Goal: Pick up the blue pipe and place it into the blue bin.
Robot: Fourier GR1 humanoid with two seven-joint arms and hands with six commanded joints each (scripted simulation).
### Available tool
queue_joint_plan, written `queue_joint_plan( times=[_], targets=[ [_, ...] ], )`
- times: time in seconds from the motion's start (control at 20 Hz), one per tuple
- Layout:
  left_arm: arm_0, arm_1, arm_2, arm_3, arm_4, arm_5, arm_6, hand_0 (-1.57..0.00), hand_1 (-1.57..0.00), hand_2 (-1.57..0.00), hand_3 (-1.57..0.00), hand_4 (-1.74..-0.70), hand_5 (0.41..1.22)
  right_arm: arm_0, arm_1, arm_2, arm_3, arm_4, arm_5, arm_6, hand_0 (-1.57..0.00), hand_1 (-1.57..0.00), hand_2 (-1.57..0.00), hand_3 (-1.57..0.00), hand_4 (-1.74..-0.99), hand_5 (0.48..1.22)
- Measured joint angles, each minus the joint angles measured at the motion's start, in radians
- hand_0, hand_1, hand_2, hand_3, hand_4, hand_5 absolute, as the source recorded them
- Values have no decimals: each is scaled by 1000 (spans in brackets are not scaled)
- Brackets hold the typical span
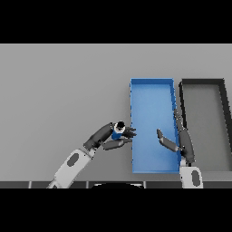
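The grey table (59,90) spread out beyond the fingertips of both hands. The blue bin (152,88) lay open just past the left hand's fingertips, and a black bin (202,82) stood just outside the right hand's fingers. The right hand (180,141) hung over the blue bin's right wall with its fingers straight and loose, its thumb spread inward, holding nothing. The left hand (111,137) had its fingers and thumb curled round the blue pipe (118,130), which sat upright in the grasp, close to the bin's left wall but not yet over it. The pipe looked short, stiff and light, probably smooth enough to slip, so a grip round its middle seemed soundest. No label or writing could be made out anywhere.
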Motion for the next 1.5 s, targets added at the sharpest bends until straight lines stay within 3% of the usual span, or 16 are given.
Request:
queue_joint_plan(
  times=[0.1,0.15,0.2,0.35,0.55,0.65,0.85,1.1,1.2,1.5],
  targets=[
    [-1,-12,-2,6,-3,-9,1,-1571,-1571,-1571,-1571,-1467,1221,11,-4,-5,-10,-15,10,-26,1,-2,-41,1,-1195,648],
    [-4,-15,1,9,-5,-14,-4,-1571,-1571,-1571,-1571,-1467,1221,12,-4,-9,-38,-83,56,-70,1,-12,-67,0,-1198,641],
    [-1,-16,4,5,-6,-15,-7,-1571,-1571,-1571,-1571,-1467,1221,10,-3,-11,-60,-170,115,-68,1,-22,-89,-1,-1202,624],
    [10,-22,-2,-9,-12,-25,-3,-1571,-1571,-1571,-1571,-1467,1221,-47,-85,-16,-144,-381,263,67,1,-23,-118,-1,-1224,600],
    [15,-23,3,-15,-19,-41,9,-1571,-1571,-1571,-1571,-1467,1221,-188,-186,14,-214,-569,367,236,1,-9,-104,0,-1255,560],
    [-5,-40,9,-6,-33,-37,29,-1571,-1571,-1571,-1571,-1467,1221,-256,-207,45,-233,-586,380,296,1,-5,-90,1,-1270,558],
    [-1,-33,26,-10,-45,-48,28,-1571,-1571,-1571,-1571,-1467,1221,-357,-222,121,-275,-578,413,356,1,-2,-44,1,-1298,559],
    [0,-41,43,5,-46,-81,-3,-1571,-1571,-1571,-1571,-1464,1221,-482,-183,192,-227,-604,442,433,1,0,-46,1,-1268,555],
    [-1,-51,49,13,-48,-88,4,-1571,-1571,-1571,-1571,-1465,1221,-524,-164,216,-211,-593,462,427,1,-2,-52,1,-1242,551],
    [8,-68,64,6,-44,-110,25,-1571,-1571,-1571,-1571,-1469,1221,-655,-117,262,-136,-570,481,485,-27,-39,-91,1,-1184,516]
  ],
)
